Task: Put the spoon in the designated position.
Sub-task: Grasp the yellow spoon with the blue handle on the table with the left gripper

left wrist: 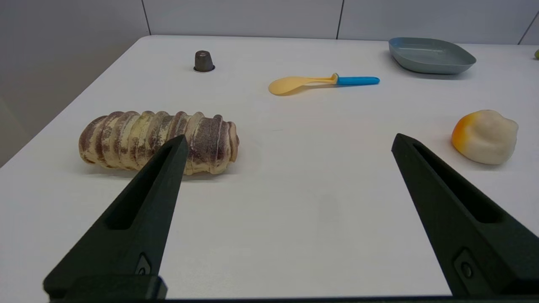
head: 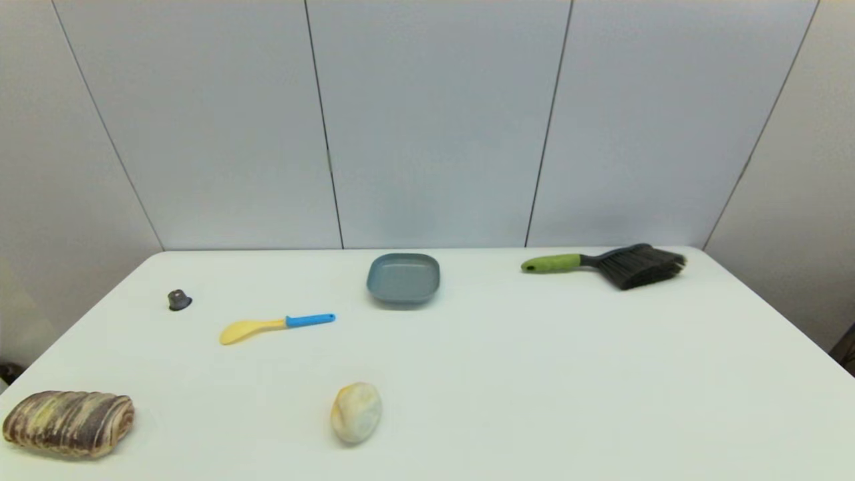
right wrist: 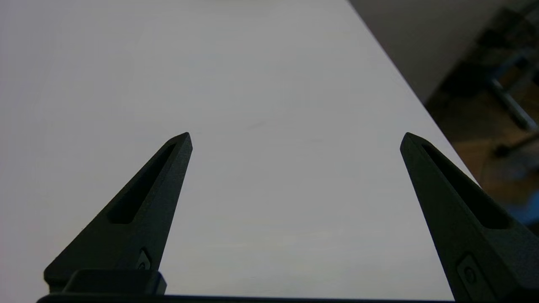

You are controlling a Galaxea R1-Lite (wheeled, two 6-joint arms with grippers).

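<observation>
The spoon [head: 276, 326], yellow in the bowl and neck with a bright blue handle, lies flat on the white table left of centre, bowl to the left; it also shows in the left wrist view as the spoon [left wrist: 322, 82]. My left gripper [left wrist: 289, 141] is open near the table's front left, well short of the spoon, with nothing between its fingers. My right gripper [right wrist: 296, 139] is open over bare tabletop near the right edge, holding nothing. Neither arm shows in the head view. The designated position has no visible mark.
A grey square dish [head: 403, 278] sits at the back centre. A green-handled black brush [head: 611, 264] lies back right. A striped bread loaf [head: 69, 422] is front left, a pale bun [head: 356, 412] front centre, a small dark cap [head: 179, 300] far left.
</observation>
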